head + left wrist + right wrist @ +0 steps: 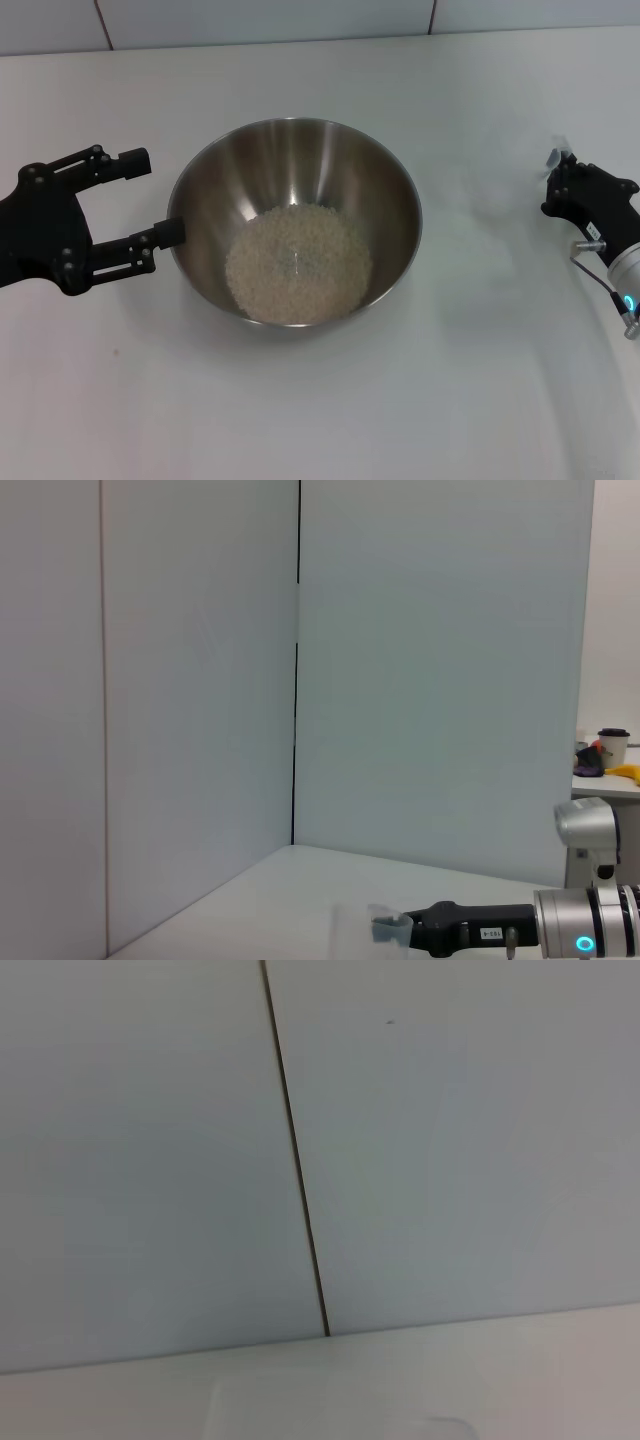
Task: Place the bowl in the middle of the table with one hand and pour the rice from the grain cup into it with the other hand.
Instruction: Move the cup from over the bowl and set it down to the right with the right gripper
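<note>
- Head view coverage: the table point(320, 420) is shown as a plain white surface, backed by pale wall panels point(260, 20).
- The bowl point(295, 222) is seen standing upright near the middle of the table, between the two arms. Placement is judged complete.
- The rice point(298, 265) is seen as a pale heap on the bowl floor. None is visible on the tabletop, so the pour is judged done.
- The left gripper point(148, 195) is located just beside the bowl's left rim. Its two fingers are spread wide apart, with nothing held. The lower fingertip appears to reach the bowl wall; actual contact cannot be confirmed.
- The right gripper point(562, 172) is located well apart from the bowl, at the right edge of the table. It is closed on the grain cup point(556, 157), of which only a small translucent part is visible at the fingertips.
- In the left wrist view the grain cup point(388, 925) is seen at the tip of the right gripper point(425, 932), low over the table point(300, 900).
- Key relation: the bowl lies to the left of the cup-holding gripper, and the left arm is the nearer arm to the bowl. The cup's tilt cannot be determined.
- Remaining work is judged to be setting the cup down and retracting both arms.
</note>
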